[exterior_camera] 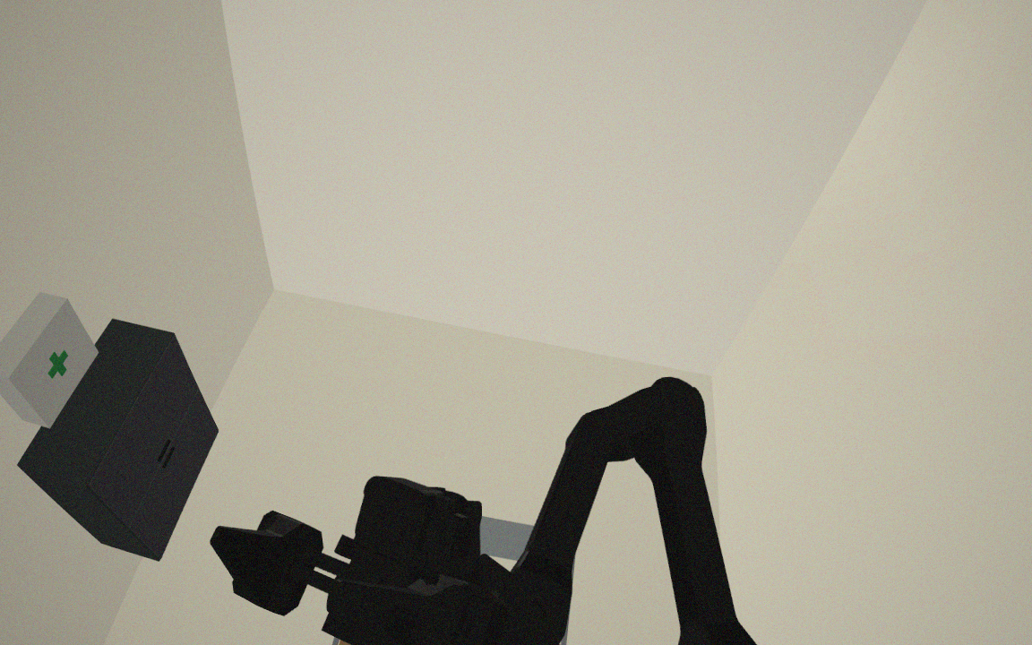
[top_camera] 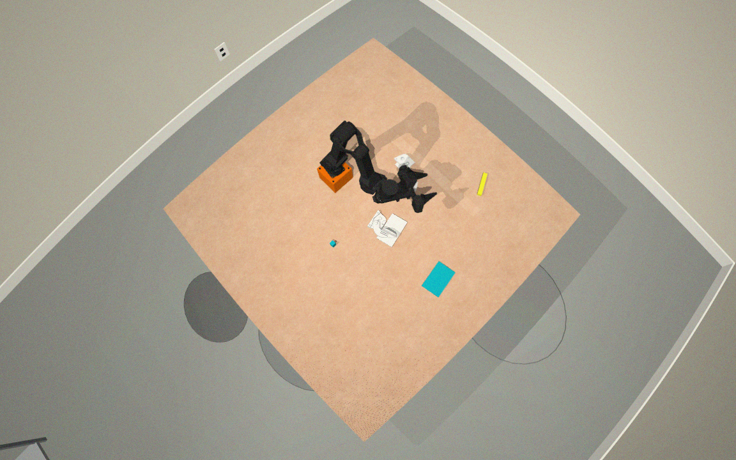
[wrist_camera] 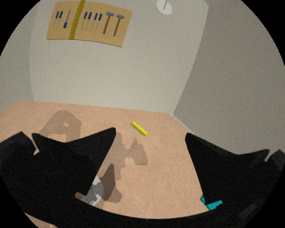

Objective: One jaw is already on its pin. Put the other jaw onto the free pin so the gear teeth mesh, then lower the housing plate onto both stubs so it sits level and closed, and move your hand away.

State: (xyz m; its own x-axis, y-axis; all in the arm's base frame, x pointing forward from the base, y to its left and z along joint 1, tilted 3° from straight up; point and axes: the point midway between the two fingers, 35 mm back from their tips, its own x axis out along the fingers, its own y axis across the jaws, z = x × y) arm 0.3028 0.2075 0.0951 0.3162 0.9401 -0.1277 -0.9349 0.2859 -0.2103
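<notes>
My gripper (top_camera: 431, 184) (wrist_camera: 151, 134) is open with nothing between its fingers, raised above the table. The white housing plate (top_camera: 402, 160) lies beside the arm in the top view, partly covered by a finger. A small grey-white part (wrist_camera: 97, 190), probably the loose jaw, lies in shadow behind the left finger in the wrist view; a sliver of white shows under the gripper in the top view. The white base (top_camera: 397, 222) lies in front of the arm with a white jaw-like part (top_camera: 377, 219) at its left. Pins and teeth are too small to make out.
A yellow bar (top_camera: 482, 184) (wrist_camera: 139, 128) lies beyond the fingertips. A teal rectangle (top_camera: 438, 279) (wrist_camera: 215, 205) lies toward the table's lower right edge in the top view. A small teal cube (top_camera: 333, 243) lies left of the base. The arm stands on an orange block (top_camera: 335, 181).
</notes>
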